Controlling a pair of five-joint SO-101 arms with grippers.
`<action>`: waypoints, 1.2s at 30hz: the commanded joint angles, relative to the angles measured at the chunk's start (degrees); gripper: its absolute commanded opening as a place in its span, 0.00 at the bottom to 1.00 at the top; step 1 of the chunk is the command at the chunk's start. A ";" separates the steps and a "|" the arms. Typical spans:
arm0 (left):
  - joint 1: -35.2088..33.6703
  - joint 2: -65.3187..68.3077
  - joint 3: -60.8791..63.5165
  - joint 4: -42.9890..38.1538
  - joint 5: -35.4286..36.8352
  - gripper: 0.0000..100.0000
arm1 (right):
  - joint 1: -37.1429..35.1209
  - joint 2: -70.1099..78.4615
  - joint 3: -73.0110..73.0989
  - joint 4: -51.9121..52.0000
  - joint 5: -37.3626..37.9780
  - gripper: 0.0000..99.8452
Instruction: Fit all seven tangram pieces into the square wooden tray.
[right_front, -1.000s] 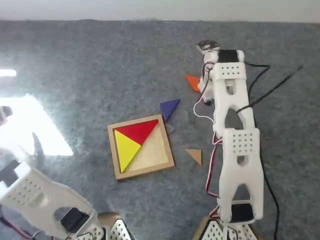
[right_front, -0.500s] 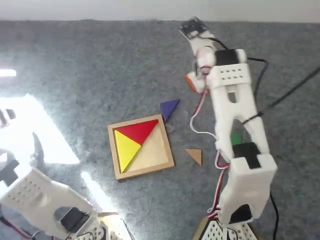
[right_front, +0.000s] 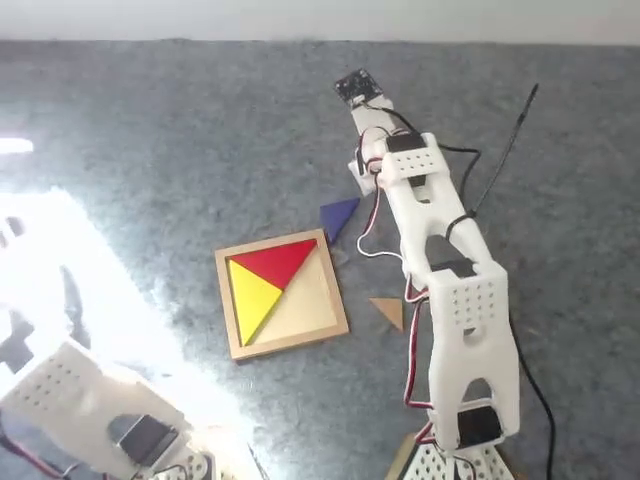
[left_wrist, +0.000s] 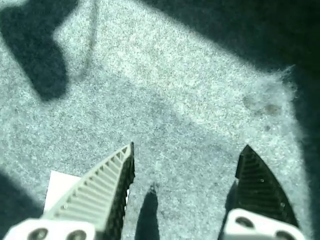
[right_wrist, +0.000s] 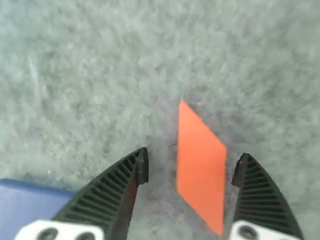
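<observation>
Grey felt tabletop (right_front: 150, 150) with a part-filled tangram tray and two gaping grippers.

At the left, the left gripper (left_wrist: 189, 146) hangs with jaws spread over bare felt, holding nothing. Near the middle lies the square wooden tray (right_front: 290, 346). A large red triangle (right_front: 278, 260) and a large yellow triangle (right_front: 250, 295) sit inside, meeting along one edge, and the rest of its floor is bare pale wood. Just beside the tray's far right corner lies a dark blue triangle (right_front: 338, 215). Past it, the right gripper (right_wrist: 194, 153) stands spread wide, empty, astride a flat orange parallelogram (right_wrist: 200, 165) on the felt. A small tan triangle (right_front: 388, 312) lies right of the tray, apart from it.
</observation>
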 joint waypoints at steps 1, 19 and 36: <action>-0.44 -0.70 -1.01 -1.14 -1.14 0.32 | -0.22 0.75 -5.19 3.38 -0.70 0.27; -0.53 -0.70 -1.01 -1.14 -1.14 0.32 | 2.24 2.33 -10.73 16.75 -0.79 0.10; -0.62 -0.70 -1.01 -1.41 -1.14 0.32 | 5.23 -8.75 -11.78 46.64 1.23 0.06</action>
